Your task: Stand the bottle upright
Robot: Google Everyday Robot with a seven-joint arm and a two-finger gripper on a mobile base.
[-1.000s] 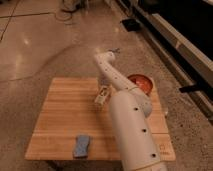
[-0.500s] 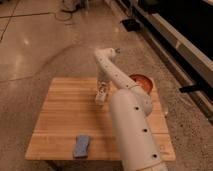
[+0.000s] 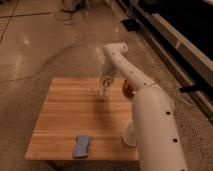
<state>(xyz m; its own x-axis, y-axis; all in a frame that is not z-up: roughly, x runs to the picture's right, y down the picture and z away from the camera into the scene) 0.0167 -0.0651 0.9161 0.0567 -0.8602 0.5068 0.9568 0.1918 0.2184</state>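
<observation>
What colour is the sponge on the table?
Blue, in the camera view. The sponge lies at the table's near edge; the gripper is over its far side.

The white arm [image 3: 136,82] bends down over the far middle of the wooden worktop [image 3: 70,112], its hand [image 3: 105,81] directly above the pale bottle [image 3: 103,93]. A blue sponge [image 3: 81,145] lies by the near edge.

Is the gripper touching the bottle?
Cannot tell. In the camera view the gripper sits low over the table near its far edge; the bottle blends into it, neither contact nor gap showing.
</observation>
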